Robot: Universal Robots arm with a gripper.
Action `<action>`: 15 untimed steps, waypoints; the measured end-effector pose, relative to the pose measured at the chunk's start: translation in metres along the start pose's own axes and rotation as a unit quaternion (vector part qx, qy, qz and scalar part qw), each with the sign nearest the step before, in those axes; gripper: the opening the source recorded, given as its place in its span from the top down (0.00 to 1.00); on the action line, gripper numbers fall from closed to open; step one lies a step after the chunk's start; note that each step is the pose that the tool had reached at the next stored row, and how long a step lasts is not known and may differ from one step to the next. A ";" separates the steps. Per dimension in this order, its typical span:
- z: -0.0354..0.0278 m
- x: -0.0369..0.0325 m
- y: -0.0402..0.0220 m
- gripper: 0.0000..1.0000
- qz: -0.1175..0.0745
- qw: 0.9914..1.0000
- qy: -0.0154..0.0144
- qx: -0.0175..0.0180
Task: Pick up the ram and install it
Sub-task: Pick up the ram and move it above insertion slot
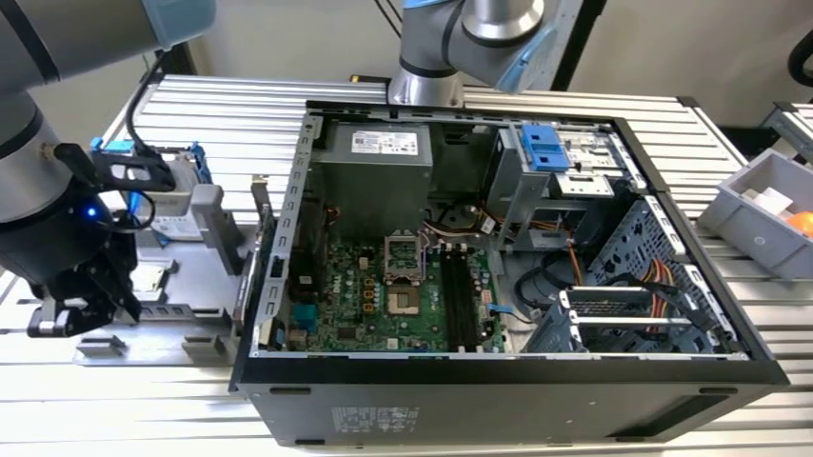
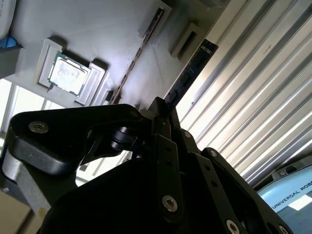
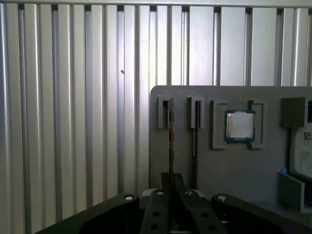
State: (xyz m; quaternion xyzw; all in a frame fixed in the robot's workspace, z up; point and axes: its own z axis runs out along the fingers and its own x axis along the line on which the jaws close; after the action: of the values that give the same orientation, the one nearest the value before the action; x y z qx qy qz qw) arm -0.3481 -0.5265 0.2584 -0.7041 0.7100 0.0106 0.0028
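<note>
The ram (image 3: 170,136) is a thin dark stick held on edge above its slot in the grey holder plate (image 3: 273,170). In the second wrist view the ram (image 2: 192,73) runs straight out from my fingertips. My gripper (image 3: 170,180) (image 2: 163,109) is shut on the middle of that stick. The stick has left its slot. In the exterior view my gripper (image 1: 79,309) hangs low over the plate at the exterior view's left, beside the open computer case (image 1: 508,367). The dark memory slots (image 1: 460,295) lie on the green motherboard inside.
A second thin stick (image 3: 195,131) (image 2: 139,53) stands in the neighbouring slot. A square silver processor chip (image 3: 239,125) (image 2: 68,73) rests in its own pocket. A blue-framed drive (image 1: 171,205) sits on the plate. Ribbed metal table (image 3: 73,122) surrounds it. A grey bin (image 1: 763,205) is at the exterior view's right.
</note>
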 end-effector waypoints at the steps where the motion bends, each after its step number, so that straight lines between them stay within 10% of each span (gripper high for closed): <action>1: -0.0005 0.0000 0.0000 1.00 0.000 1.000 0.000 0.000; 15: -0.0081 -0.0002 0.0001 1.00 0.000 1.000 0.000 0.000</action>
State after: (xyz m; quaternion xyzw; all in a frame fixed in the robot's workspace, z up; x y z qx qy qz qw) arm -0.3481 -0.5265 0.2665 -0.7041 0.7100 0.0106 0.0027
